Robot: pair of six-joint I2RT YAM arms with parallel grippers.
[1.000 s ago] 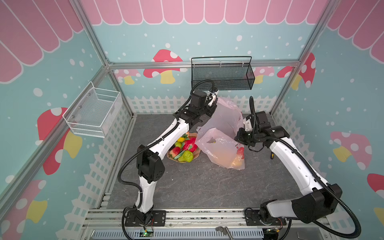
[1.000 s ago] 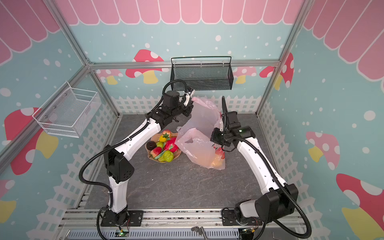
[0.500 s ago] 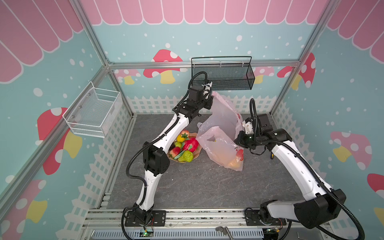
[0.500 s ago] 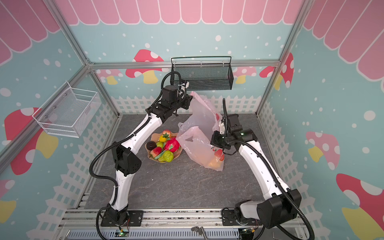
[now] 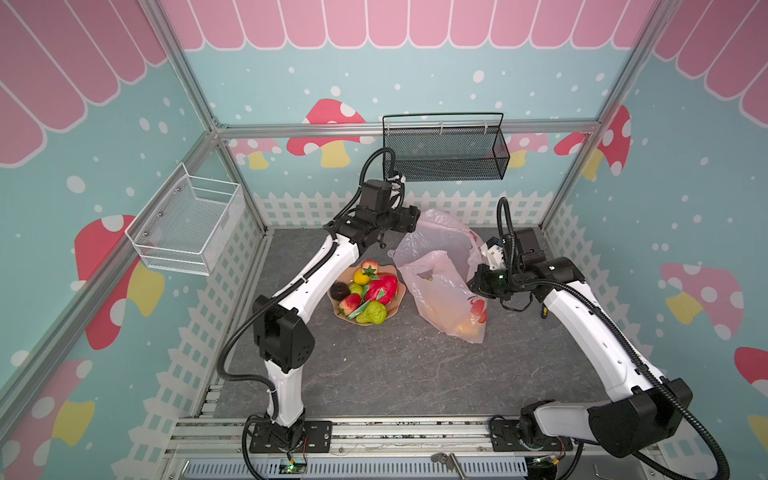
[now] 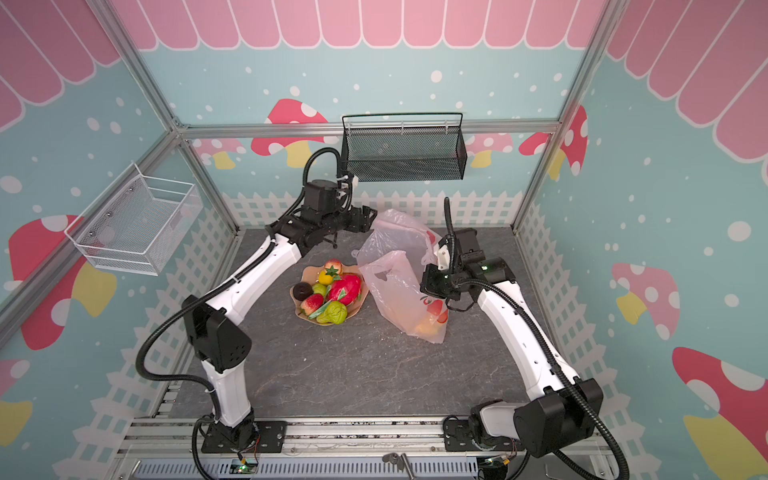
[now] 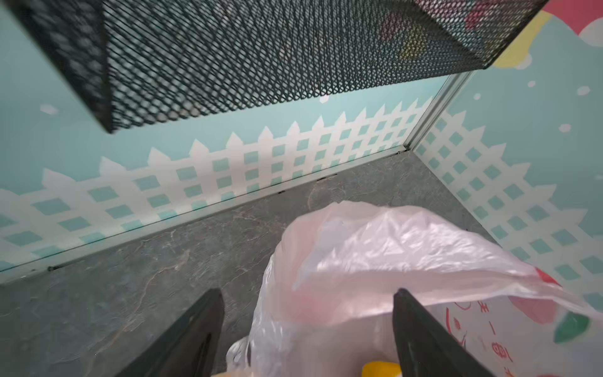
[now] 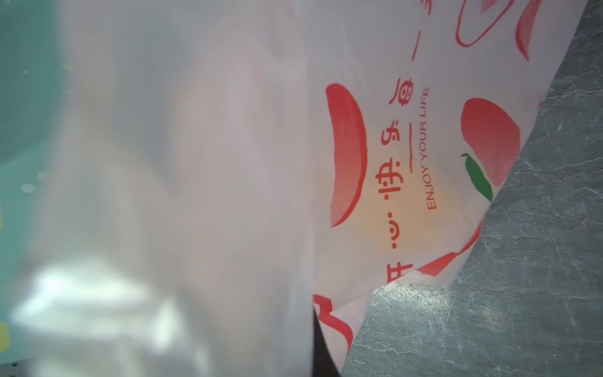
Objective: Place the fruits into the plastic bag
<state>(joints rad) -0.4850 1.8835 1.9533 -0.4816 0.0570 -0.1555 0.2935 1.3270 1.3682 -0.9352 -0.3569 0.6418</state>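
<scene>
Left arm arched high over the dish (image 6: 311,275); left hand (image 5: 413,220) open, fingers spread just above the rim of the plastic bag (image 5: 444,291), gripping nothing. Right arm reaches in low; right hand (image 5: 476,282) closed on the bag's right edge. Count: fruits (image 5: 384,289) on the dish, seven discernible; in the bag, one orange shape (image 5: 467,328) and one yellow piece (image 7: 380,369). One black basket (image 5: 444,153) on the back wall, one white basket (image 5: 187,224) on the left wall. Table (image 5: 395,374) dark grey, stone-look; walls teal with mushroom and fence print
</scene>
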